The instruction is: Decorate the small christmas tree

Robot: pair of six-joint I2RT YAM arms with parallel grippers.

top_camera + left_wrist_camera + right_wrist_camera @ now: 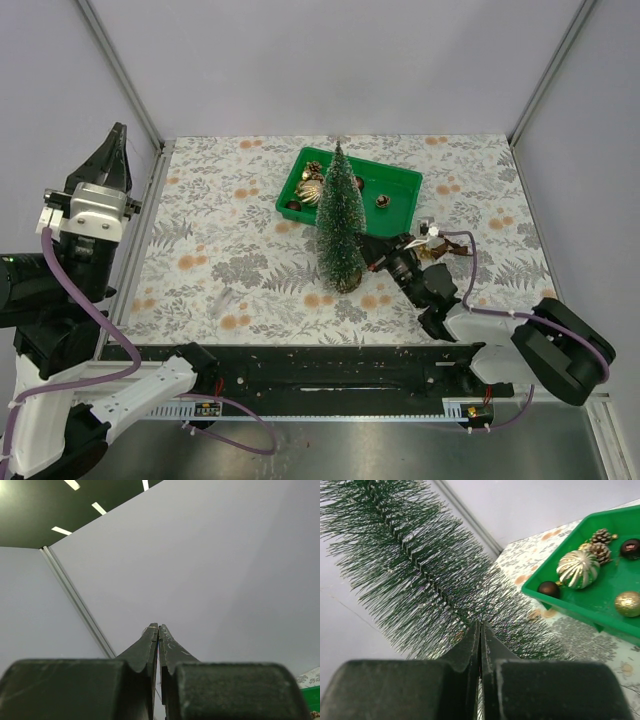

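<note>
The small christmas tree point(340, 215) stands upright on its wooden disc base in the middle of the floral table, just in front of the green tray point(402, 176). It fills the upper left of the right wrist view point(415, 565). My right gripper point(370, 247) is shut, its tips point(480, 625) pushed into the tree's lower bristles on its right side; I cannot tell whether it pinches anything. My left gripper point(116, 142) is shut and empty, raised at the far left and pointing at the wall point(158, 627).
The tray holds a ribbed gold ball point(577, 569), pine cones point(600, 545), dark brown balls point(548, 589) and a glittery gold ball point(627, 603). A small brown and gold item point(432, 238) lies beside the right arm. A small pale scrap point(225, 300) lies front left.
</note>
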